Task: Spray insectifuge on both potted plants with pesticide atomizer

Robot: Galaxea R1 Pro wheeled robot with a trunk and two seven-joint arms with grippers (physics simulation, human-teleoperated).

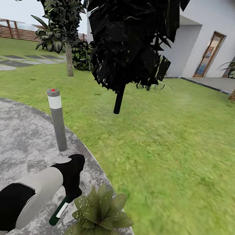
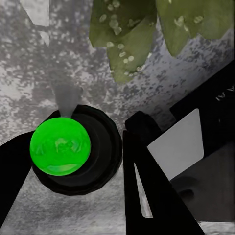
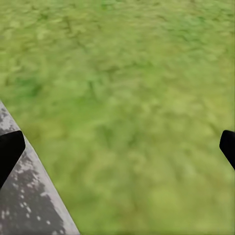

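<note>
The left claw (image 1: 70, 186) grips the pesticide atomizer (image 1: 59, 210) just beside a potted plant (image 1: 97, 217) (on the patio (image 1: 10, 141)); the right claw (image 3: 117, 147) hangs released over grass (image 3: 127, 88).

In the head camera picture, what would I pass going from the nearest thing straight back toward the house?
Potted plant on the patio edge → spray bottle in the left claw → grey bollard lamp → dark tree on the lawn → white house.
</note>
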